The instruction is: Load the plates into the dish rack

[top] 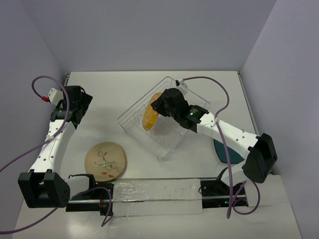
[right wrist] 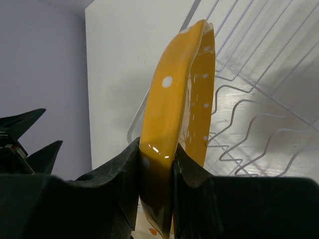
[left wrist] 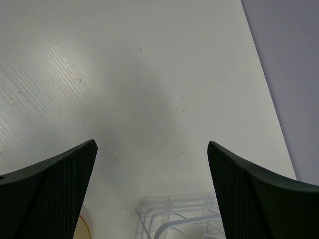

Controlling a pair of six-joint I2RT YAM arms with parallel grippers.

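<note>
I grip the orange plate edge-up in my right claw over the dish rack; left claw wide above desk.

1. The whole table is viewed from high above and behind the arm bases, angled downward.
2. From the left wrist, tabletop is viewed obliquely; a dish rack corner is shared with the top view.
3. From the right wrist, the orange-yellow plate is seen edge-on, very close, and is likewise shared.
</note>
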